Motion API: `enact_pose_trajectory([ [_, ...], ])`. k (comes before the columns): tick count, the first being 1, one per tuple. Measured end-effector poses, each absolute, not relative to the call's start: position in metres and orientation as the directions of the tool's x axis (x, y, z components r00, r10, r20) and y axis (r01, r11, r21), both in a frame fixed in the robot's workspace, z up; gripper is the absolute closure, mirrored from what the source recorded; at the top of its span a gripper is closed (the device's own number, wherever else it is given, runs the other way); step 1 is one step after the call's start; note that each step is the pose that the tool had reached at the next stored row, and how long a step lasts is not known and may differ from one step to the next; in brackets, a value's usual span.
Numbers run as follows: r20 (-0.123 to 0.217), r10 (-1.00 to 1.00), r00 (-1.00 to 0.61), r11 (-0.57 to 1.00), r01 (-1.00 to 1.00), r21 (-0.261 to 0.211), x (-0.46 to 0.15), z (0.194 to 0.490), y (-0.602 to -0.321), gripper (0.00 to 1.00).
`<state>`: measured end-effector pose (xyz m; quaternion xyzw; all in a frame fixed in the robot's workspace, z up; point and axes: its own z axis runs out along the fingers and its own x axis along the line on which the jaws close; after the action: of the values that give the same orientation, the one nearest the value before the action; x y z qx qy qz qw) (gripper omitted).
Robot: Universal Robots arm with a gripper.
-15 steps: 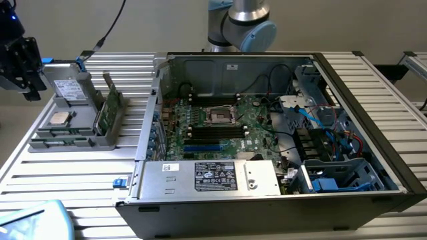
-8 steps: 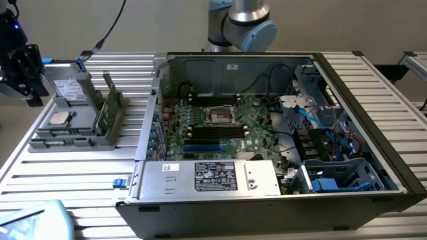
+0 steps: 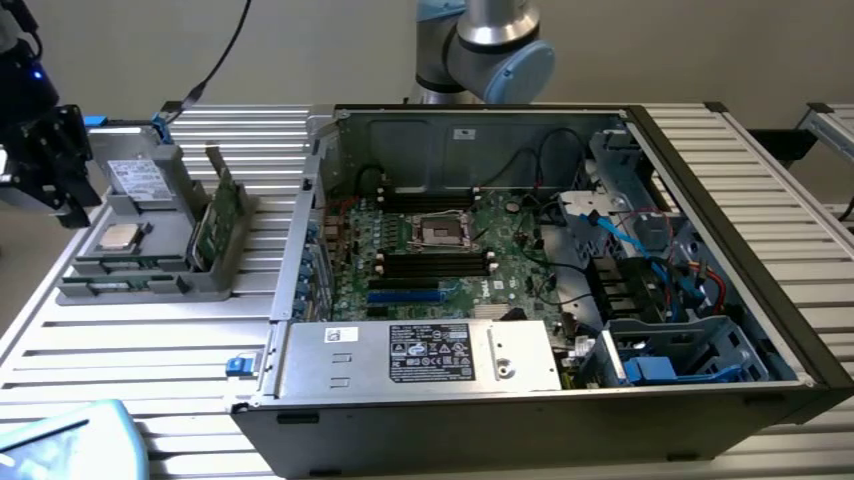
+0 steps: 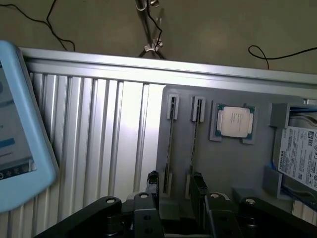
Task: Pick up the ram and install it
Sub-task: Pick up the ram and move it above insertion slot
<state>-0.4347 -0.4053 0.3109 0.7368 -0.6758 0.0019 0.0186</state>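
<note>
Ram (image 4: 171, 144) stands on edge in a narrow slot of the grey holder (image 4: 233, 168), which rests on the bench (image 4: 99, 139) at the exterior view's left of the open computer case (image 3: 427, 140). A second slot (image 4: 196, 144) lies just beside it, between it and the processor chip (image 4: 234, 121). The stick's long axis runs along the holder, roughly across the exterior view, and leads straight away from the gripper (image 4: 176, 191). The gripper hangs over the holder's end, spread and holding nothing. Its fingers (image 4: 153, 183) are set across that axis, so the stick's thin edge falls within the gap between them, nearer one finger than the other. No contact with the stick is visible. The motherboard (image 3: 507, 250) inside the case lies well apart from both.
</note>
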Motion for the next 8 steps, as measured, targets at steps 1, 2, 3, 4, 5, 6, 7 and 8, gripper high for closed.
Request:
enact_pose_trajectory([
  [1,0.026,-0.996,0.085,-0.084,-0.996,0.025,-0.435,0.309,-0.407,0.60],
  [2,0.023,-0.996,0.084,-0.083,-0.996,0.024,-0.435,0.308,-0.408,0.60],
  [3,0.020,-0.996,0.083,-0.082,-0.996,0.024,-0.434,0.306,-0.409,0.60],
  [4,0.016,-0.997,0.082,-0.082,-0.996,0.023,-0.434,0.305,-0.410,0.60],
  [5,0.013,-0.997,0.081,-0.081,-0.996,0.023,-0.434,0.303,-0.412,0.60],
  [6,0.010,-0.997,0.081,-0.081,-0.996,0.023,-0.434,0.302,-0.413,0.60],
  [7,0.007,-0.997,0.081,-0.080,-0.996,0.023,-0.433,0.300,-0.415,0.60],
  [8,0.005,-0.997,0.080,-0.080,-0.997,0.023,-0.433,0.299,-0.416,0.60],
])
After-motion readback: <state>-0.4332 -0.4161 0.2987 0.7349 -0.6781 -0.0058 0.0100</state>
